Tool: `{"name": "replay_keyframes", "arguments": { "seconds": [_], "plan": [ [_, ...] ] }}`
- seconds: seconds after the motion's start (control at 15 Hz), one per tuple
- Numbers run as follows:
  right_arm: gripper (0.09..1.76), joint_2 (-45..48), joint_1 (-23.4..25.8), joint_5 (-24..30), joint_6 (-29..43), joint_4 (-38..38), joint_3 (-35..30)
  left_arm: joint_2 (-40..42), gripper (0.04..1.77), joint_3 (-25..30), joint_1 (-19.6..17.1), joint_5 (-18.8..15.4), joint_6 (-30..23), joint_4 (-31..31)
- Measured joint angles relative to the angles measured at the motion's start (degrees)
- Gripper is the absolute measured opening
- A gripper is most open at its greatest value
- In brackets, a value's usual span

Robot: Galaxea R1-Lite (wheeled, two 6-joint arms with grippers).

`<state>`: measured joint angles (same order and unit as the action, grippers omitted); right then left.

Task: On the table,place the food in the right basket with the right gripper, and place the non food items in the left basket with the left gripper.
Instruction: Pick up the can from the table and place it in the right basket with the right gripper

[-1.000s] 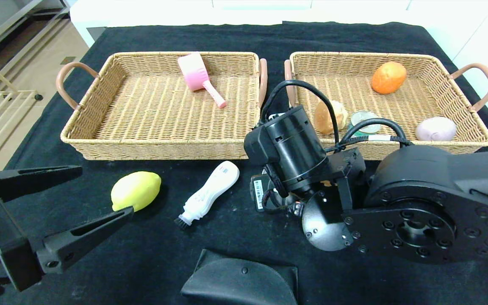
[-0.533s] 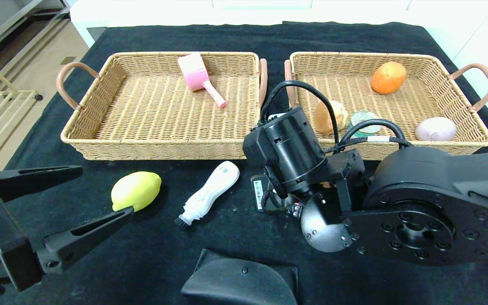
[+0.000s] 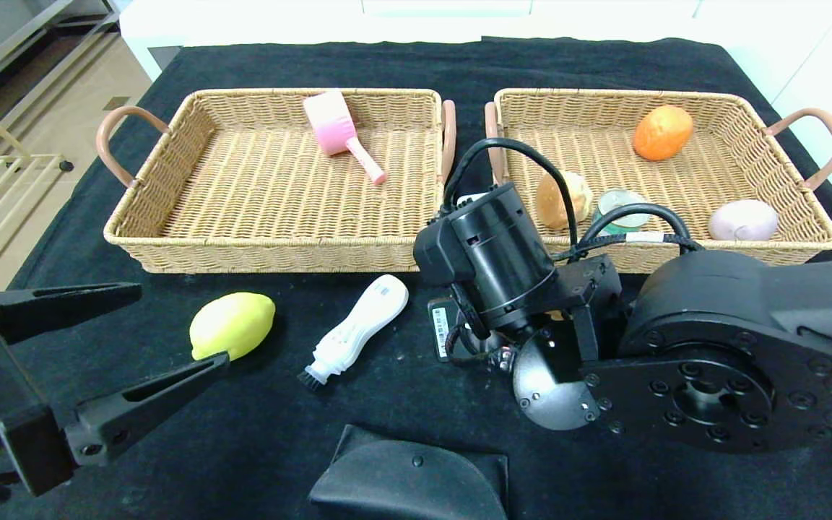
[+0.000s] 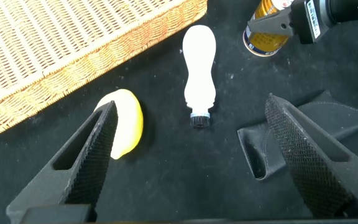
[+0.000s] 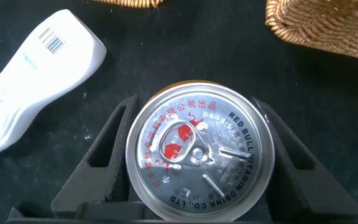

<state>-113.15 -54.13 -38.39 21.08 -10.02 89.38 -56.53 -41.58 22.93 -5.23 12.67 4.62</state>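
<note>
A large tabletop under black, lint-speckled cloth [image 3: 401, 65] fills the scene, with two shallow tan wicker trays side by side at the back: the left basket [image 3: 170, 245] holds a pink scoop [image 3: 336, 133]; the right basket [image 3: 784, 130] holds an orange fruit, a tan bun, a green tin and a pale round item. In the last second the right gripper [image 5: 197, 165] has narrowed its fingers onto the gold drink can with silver top [image 5: 199, 149], which stands upright on the cloth just before the right basket; I judge the lift comes next. The left gripper [image 3: 109, 347] hangs spread wide near the yellow lemon [image 3: 232, 325]. In the head view the right arm hides the can. The black pouch [image 3: 409, 480] is cut off.
</note>
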Motion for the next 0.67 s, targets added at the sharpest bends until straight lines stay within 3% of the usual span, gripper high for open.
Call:
{"name": "replay_keyframes", "arguments": {
  "seconds": [0.67],
  "plan": [
    [1.19, 5.68, -0.78, 0.07, -2.47, -3.89, 0.3, 0.11, 1.72, -0.09, 0.0, 0.0, -0.07, 0.0]
  ]
}}
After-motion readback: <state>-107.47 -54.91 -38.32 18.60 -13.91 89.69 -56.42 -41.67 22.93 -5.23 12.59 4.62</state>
